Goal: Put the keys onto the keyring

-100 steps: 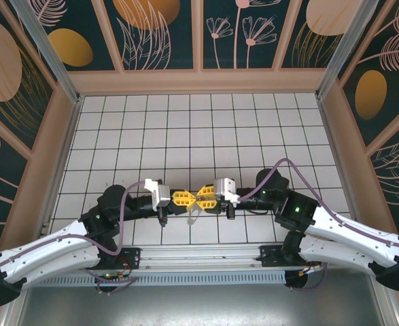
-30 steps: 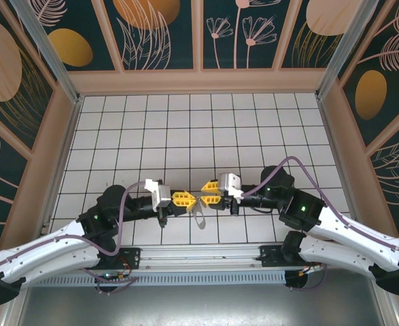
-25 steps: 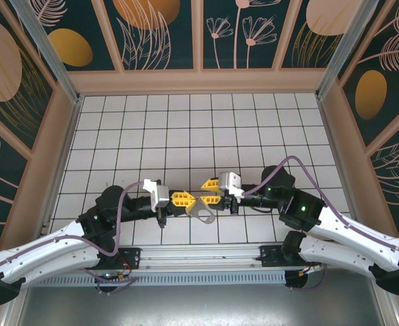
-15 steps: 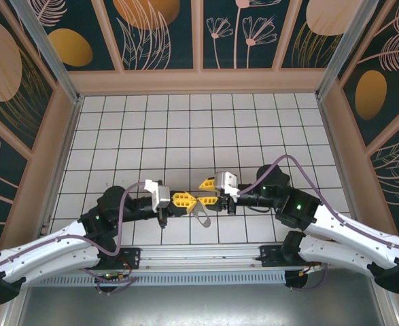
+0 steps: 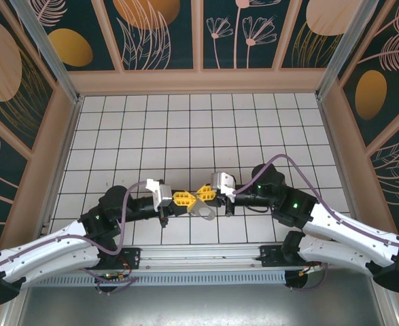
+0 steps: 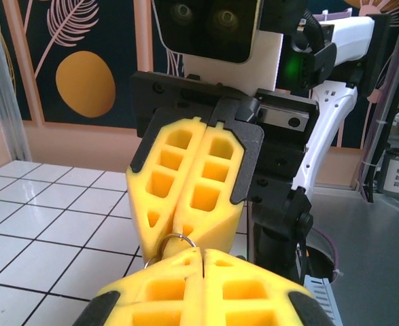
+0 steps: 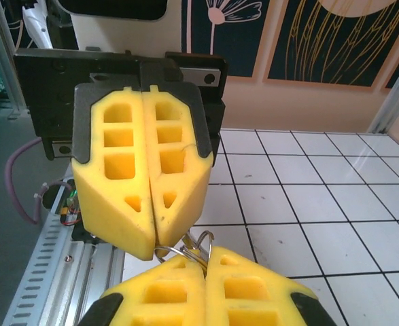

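Note:
Above the near middle of the tiled floor, my two grippers meet tip to tip. The left gripper (image 5: 192, 199) is shut on the thin silver keyring (image 6: 176, 239), pinched at its yellow fingertips (image 6: 185, 261). From the other side the right gripper (image 5: 201, 195) is shut on the same keyring (image 7: 200, 244), whose wire loops stick out between its pads (image 7: 223, 268). A flat silvery-grey piece with a hole dangles below the junction. In the wrist views this piece is mostly hidden behind the fingers.
The white tiled floor (image 5: 185, 129) spreads out behind the grippers, enclosed by peach walls (image 5: 199, 81) with dark floral panels. A metal rail (image 5: 199, 258) runs along the near edge by the arm bases.
The right gripper, open a moment ago, has moved left against the left gripper's tips and shut on the keyring. The dangling piece swung slightly. The left gripper held still.

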